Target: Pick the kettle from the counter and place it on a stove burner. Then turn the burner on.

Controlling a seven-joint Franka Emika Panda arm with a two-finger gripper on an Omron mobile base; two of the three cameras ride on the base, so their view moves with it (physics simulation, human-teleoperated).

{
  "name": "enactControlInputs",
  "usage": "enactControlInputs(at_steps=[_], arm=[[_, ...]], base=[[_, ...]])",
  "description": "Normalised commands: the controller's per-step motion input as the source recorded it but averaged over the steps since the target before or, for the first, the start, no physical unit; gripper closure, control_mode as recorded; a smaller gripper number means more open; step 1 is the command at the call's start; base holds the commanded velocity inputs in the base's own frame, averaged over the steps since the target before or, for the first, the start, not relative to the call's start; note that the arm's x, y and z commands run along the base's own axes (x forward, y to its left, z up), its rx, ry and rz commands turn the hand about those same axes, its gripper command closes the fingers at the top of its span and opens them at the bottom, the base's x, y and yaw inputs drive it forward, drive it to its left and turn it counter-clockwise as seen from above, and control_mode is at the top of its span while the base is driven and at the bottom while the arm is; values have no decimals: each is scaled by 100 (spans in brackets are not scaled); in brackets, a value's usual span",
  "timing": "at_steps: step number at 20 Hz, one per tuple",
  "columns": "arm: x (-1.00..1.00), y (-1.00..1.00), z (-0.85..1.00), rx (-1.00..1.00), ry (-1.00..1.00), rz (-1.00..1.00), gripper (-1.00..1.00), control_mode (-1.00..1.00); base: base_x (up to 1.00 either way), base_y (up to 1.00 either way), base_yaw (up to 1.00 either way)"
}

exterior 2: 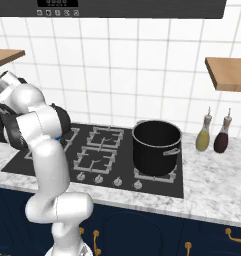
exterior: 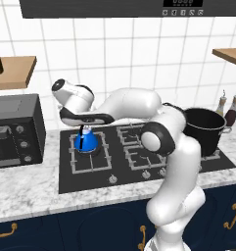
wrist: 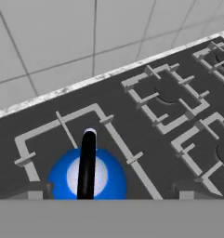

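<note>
Sitting on the large left stove burner (exterior: 88, 151) of the black cooktop (exterior: 139, 169), the blue kettle (exterior: 85, 141) is upright near the middle of the grate in the left base view. The tool (exterior: 83, 128) hangs directly above it, pointing down, its dark fingers at the kettle's black handle; whether they touch it cannot be told at this size. A black stockpot (exterior: 203, 128) stands on the far right burner, well apart from the kettle. A dark microwave (exterior: 15, 131) rests on the marbled bench (exterior: 26, 188) left of the cooktop, and two bottles (exterior: 228, 109) stand beside the pot.

Right base view: the arm's white links cover the left burner, leaving just a sliver of blue at the elbow. The stockpot (exterior 2: 156, 147) occupies the right grate; an olive bottle (exterior 2: 203, 136) and a dark red bottle (exterior 2: 222, 138) stand on the bench (exterior 2: 217, 185) just right of it. Knobs (exterior 2: 108, 179) line the cooktop's front edge.

Hand view: the kettle (wrist: 87, 176) lies straight below, its black handle (wrist: 87, 162) running up the middle, inside the square grate (wrist: 108, 128). The two finger tips (wrist: 36, 190) stand spread wide at either side of the kettle, clear of the handle and gripping nothing.
</note>
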Motion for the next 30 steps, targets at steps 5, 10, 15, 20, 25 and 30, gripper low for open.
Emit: enactControlInputs(at_steps=[5, 10, 15, 20, 25, 30], arm=[[-100, -79, 38, 11, -9, 5, -100, -100], [-100, -100, -30, 1, 14, 13, -100, -100], [-85, -38, -71, -4, 47, 34, -100, -100], [-3, 12, -92, -16, 45, 33, -100, -100], [30, 8, -70, 1, -1, 1, -100, -100], [2, 17, -58, 10, 7, 3, -100, -100]], base=[[0, 0, 0], [0, 0, 0], [0, 0, 0], [0, 0, 0], [0, 0, 0], [0, 0, 0]])
